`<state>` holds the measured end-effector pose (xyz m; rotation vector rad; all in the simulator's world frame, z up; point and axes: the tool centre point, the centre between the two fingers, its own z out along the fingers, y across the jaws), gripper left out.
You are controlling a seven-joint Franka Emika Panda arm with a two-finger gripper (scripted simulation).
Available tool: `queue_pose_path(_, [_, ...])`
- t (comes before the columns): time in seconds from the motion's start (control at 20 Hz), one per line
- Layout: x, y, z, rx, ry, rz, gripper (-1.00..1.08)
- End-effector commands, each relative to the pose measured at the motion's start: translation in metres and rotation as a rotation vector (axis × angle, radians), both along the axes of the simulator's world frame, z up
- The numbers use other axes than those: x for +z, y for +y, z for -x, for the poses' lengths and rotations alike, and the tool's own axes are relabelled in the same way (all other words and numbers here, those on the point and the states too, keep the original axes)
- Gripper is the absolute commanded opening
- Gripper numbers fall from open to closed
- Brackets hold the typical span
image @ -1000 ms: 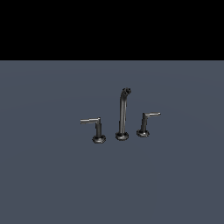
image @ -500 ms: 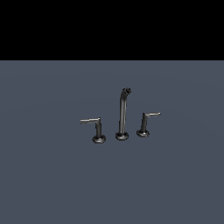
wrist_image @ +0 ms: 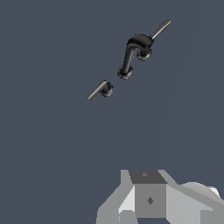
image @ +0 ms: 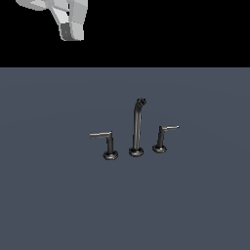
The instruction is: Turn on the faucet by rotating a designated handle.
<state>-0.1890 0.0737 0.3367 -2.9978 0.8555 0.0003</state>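
Observation:
The faucet stands on the grey floor in the exterior view: a tall curved spout [image: 136, 129] between two lever handles. The handle [image: 110, 145] with the longer silvery lever [image: 100, 135] is on the exterior view's left. The shorter-lever handle [image: 160, 140] is on the right. A pale part of my arm [image: 68, 19] shows at the top left, far from the faucet. In the wrist view the spout [wrist_image: 131, 52] and two handles [wrist_image: 105, 89] [wrist_image: 145, 53] lie well ahead of my gripper's grey body [wrist_image: 148, 199]. Its fingertips show at the bottom, and I cannot tell which handle is which there.
The faucet stands alone on a flat dark grey floor [image: 58, 205]. A black background fills the top of the exterior view.
Part of my arm has come into the exterior view at the top left, where none showed before. The faucet and both levers have not moved.

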Motion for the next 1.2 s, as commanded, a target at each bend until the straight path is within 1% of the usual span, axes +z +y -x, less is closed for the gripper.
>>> queue_pose_path(0.0, [-0.016,0.006,-0.009,-0.057,0.001,0.0,-1.0])
queue_pose_path(0.55, [-0.082,0.026,-0.052,-0.284,0.005,0.0,-1.0])
queue_pose_path(1.15, [-0.142,0.033,-0.095,-0.491,0.009,0.002,-1.0])
